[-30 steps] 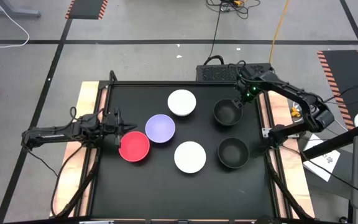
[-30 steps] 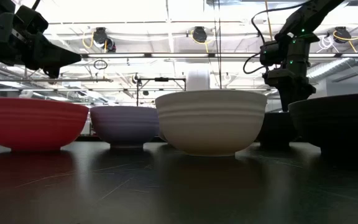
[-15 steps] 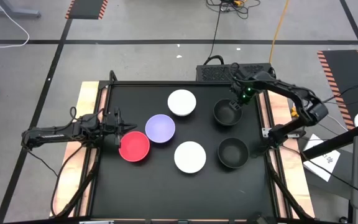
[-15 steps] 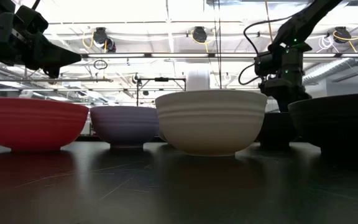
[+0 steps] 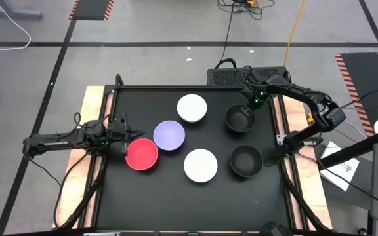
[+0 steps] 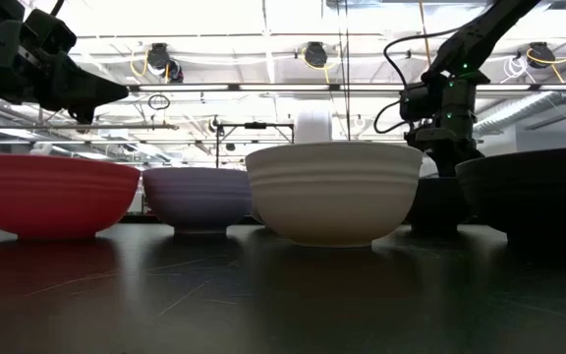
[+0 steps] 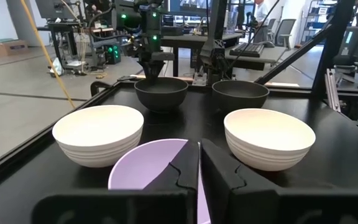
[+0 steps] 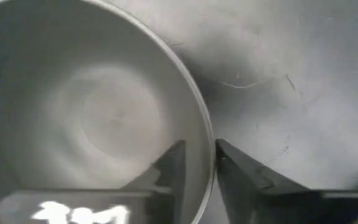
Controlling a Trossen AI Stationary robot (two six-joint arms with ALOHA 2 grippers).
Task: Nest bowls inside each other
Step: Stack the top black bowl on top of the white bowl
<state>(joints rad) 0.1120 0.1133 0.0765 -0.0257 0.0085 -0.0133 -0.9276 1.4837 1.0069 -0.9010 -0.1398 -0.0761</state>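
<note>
We see no nesting done: six bowls sit apart on the desk [image 5: 110,196]. Right tool [image 8: 199,163] straddles the rim of the far black bowl [image 5: 239,118], fingers narrowly parted, one inside, one outside, not yet clamped. Bowl is smooth, upright, empty. Left tool [image 7: 199,169] nearly closed, empty, above the red bowl [image 5: 141,155]

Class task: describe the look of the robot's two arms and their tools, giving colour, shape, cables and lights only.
Both arms are slim, dark, jointed links with black cables looped alongside. The right tool has a green light glowing on the wrist above it. The left tool ends in two flat, angular black fingers with stepped inner edges.
</note>
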